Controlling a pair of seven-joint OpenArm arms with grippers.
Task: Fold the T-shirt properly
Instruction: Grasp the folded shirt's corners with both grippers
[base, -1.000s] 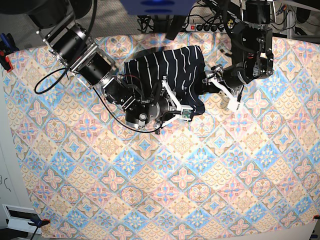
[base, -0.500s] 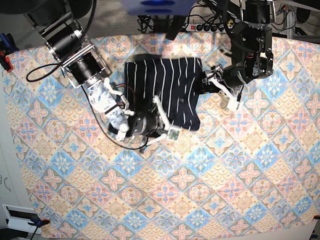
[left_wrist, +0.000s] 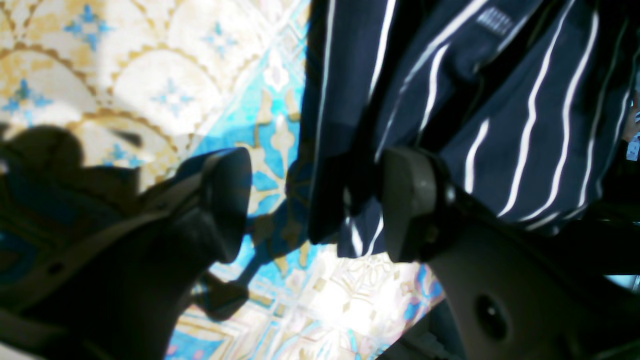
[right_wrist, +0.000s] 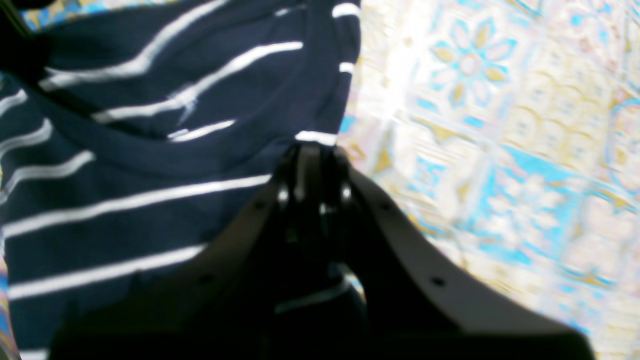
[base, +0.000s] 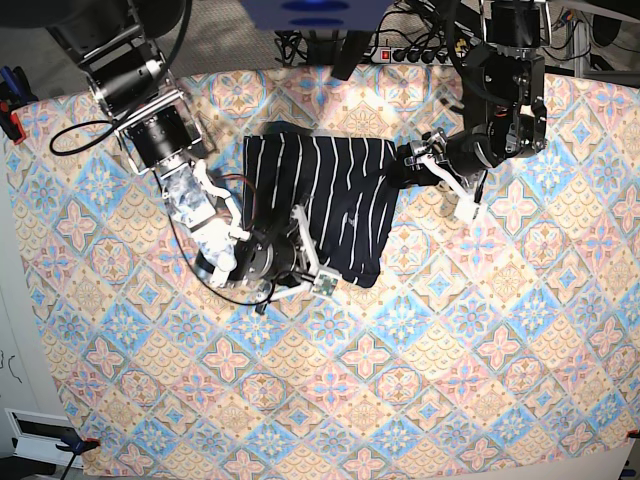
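Tablecloth (base: 400, 380) covered the counter under the shirt (base: 330, 200), right hand (right_wrist: 312, 150) pinching its edge, left hand (left_wrist: 310, 200) spread wide.

You've got the T-shirt (base: 325, 205) lying folded into a rough rectangle on the upper-middle of the cloth, dark navy w/ thin white stripes running lengthwise. Fabric's layered, not fully flat: top-left corner bunched, near edge slightly rumpled. Neckline curve shows in the right wrist view.
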